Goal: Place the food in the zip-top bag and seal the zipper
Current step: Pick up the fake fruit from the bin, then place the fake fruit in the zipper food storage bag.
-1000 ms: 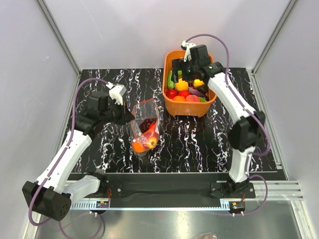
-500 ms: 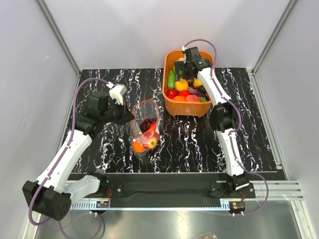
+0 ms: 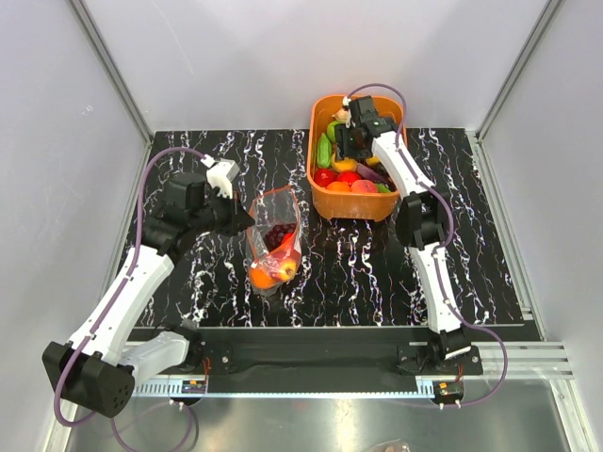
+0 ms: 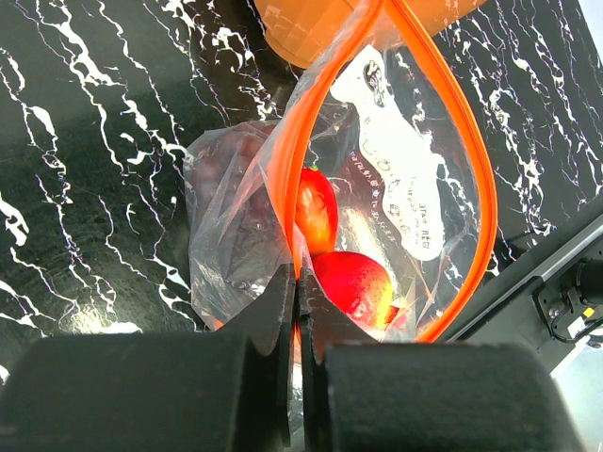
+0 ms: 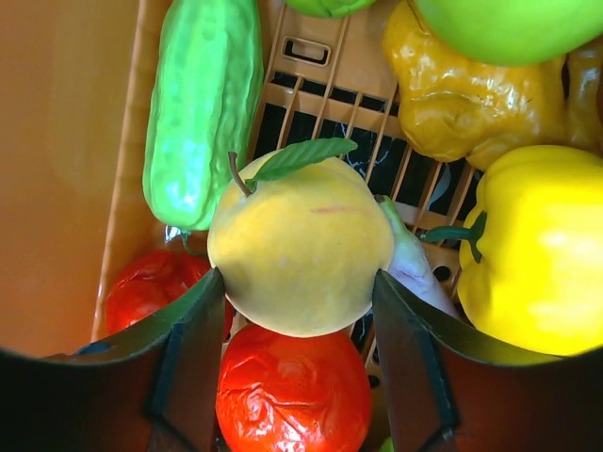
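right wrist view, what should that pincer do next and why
Probably lift the yellow apple: the right pincer has closed with a finger on each side of it in the orange basket, while the left pincer holds the zip-top bag open.

white-shelled arms, black joints, purple cables; dark claws [image 5: 300,377].
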Motion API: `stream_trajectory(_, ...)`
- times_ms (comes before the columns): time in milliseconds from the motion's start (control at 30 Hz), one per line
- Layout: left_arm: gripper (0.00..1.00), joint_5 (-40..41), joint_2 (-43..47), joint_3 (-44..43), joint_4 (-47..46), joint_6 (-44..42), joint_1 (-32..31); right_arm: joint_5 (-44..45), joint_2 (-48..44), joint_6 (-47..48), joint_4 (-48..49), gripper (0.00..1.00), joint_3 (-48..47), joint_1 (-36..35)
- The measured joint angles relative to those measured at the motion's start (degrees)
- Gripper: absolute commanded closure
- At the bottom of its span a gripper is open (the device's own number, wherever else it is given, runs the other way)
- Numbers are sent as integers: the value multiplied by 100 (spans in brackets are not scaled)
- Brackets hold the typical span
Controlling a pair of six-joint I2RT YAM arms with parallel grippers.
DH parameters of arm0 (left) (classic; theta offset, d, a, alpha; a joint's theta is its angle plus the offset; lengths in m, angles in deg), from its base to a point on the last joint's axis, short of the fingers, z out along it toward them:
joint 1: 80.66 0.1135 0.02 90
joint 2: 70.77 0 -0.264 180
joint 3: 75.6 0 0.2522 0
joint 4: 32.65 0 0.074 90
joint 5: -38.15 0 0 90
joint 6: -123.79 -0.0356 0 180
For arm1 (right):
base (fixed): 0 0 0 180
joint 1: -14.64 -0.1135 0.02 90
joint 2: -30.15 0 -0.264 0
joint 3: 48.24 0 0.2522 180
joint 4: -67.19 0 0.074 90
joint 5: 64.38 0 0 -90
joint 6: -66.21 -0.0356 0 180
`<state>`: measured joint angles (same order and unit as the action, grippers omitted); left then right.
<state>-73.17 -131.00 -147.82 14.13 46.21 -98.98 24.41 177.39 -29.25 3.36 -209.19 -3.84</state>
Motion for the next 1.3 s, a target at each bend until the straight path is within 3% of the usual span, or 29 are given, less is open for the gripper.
stream_trajectory(167,99,7,0,0,0,0,0,13,-619,46,507,59,968,0)
stream_trajectory(267,99,11,0,0,0,0,0,7,-1703,120,1132,59,2367,-4)
stream_trajectory(467,99,20,24,13,-2,0,0,-181,-3694,234,1932,60,3976,-149)
stream_trajectory(767,98,55,61,13,35,0,-17,-1067,-5958,675,2500,61,5259,-1311)
stream_trajectory(1033,98,31,92,-81,293,155,-22,-1967,-6708,748,2586,61,6205,-2358)
stream_trajectory(1300,98,-160,98,-157,619,400,-26,-2203,-6494,485,3010,62,6365,-2824)
